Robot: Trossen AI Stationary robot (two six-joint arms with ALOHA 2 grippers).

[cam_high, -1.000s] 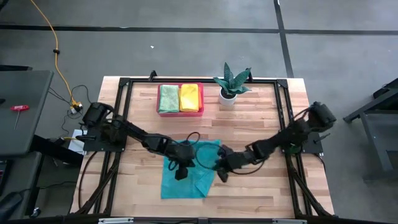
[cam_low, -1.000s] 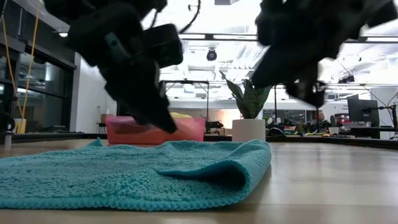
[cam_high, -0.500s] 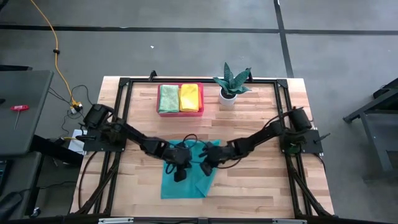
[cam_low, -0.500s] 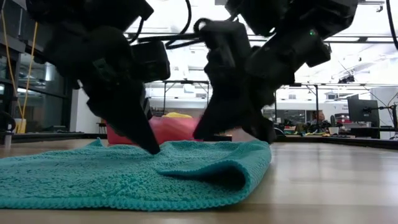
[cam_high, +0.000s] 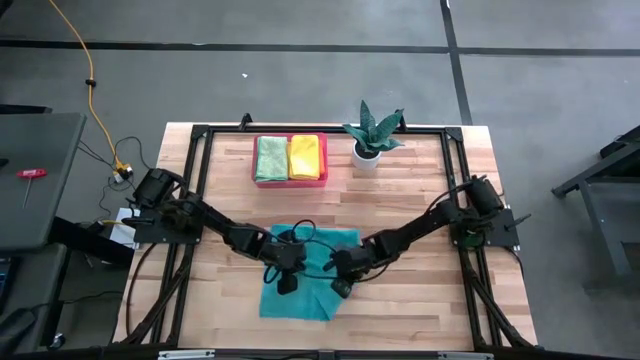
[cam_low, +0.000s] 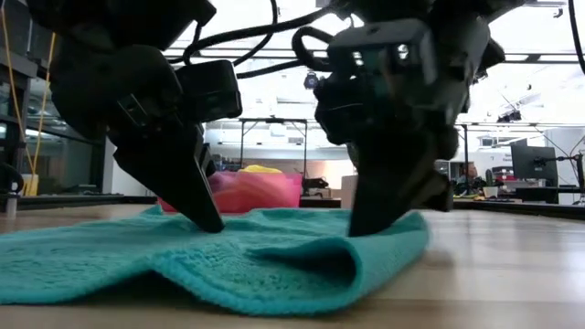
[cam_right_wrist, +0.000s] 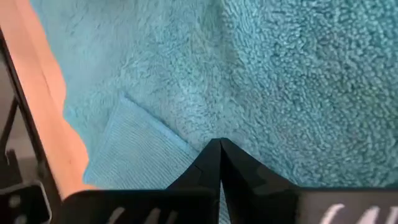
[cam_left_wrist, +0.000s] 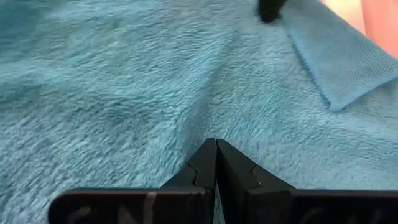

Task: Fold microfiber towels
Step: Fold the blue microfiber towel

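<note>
**Closed tips on a loose fold: what may slip**

We see the teal towel (cam_high: 303, 272) lying near the middle of the worktop, towards its front edge, partly doubled over, with a rounded fold facing the low camera and one corner turned back to show its ribbed underside. Both grippers rest their tips on its pile. The left gripper (cam_high: 287, 283) has its fingers pressed fully together with nothing between them, and the right gripper (cam_high: 341, 287), just beside it, is equally closed and empty.

Because neither tip pinches any cloth, we judge that dragging would rely on friction alone. The towel could bunch into ridges, skid on the wood, or let the fold spring open. The two tips stand close, so a careless move might make them collide.

At the back edge, the pink tray (cam_high: 290, 179) holds a light green towel (cam_high: 271, 157) and a yellow towel (cam_high: 306, 156), with a potted plant (cam_high: 371, 135) just beside it; these sit well apart from the work.
</note>
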